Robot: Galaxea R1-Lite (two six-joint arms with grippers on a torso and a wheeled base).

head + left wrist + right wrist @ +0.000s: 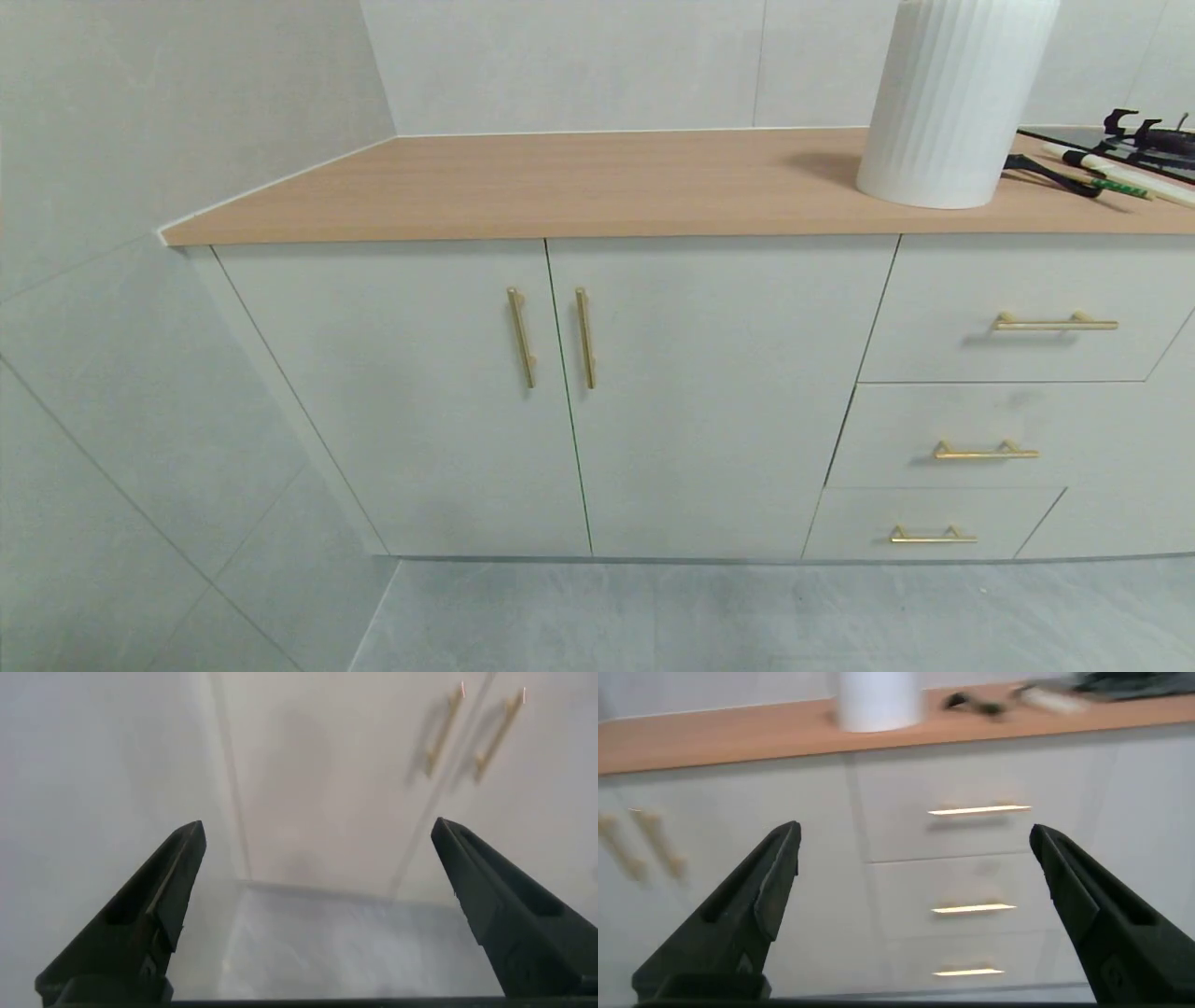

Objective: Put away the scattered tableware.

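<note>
On the wooden countertop [579, 182], at its right end, lie several utensils [1106, 170]: a black-handled tool and white and green sticks, beside a tall white ribbed container [948, 98]. The right wrist view catches them as a dark utensil [976, 704] and the white container [876, 698]. My left gripper [318, 835] is open and empty, facing the double cabinet doors from a distance. My right gripper [915, 840] is open and empty too, facing the drawer stack [971, 859] below the countertop.
Two cabinet doors with vertical gold handles [551, 336] sit under the counter, and three drawers with gold handles [1055, 323] stand to their right. A black stovetop [1144, 140] occupies the far right. Tiled walls close the left side; grey floor [747, 616] lies below.
</note>
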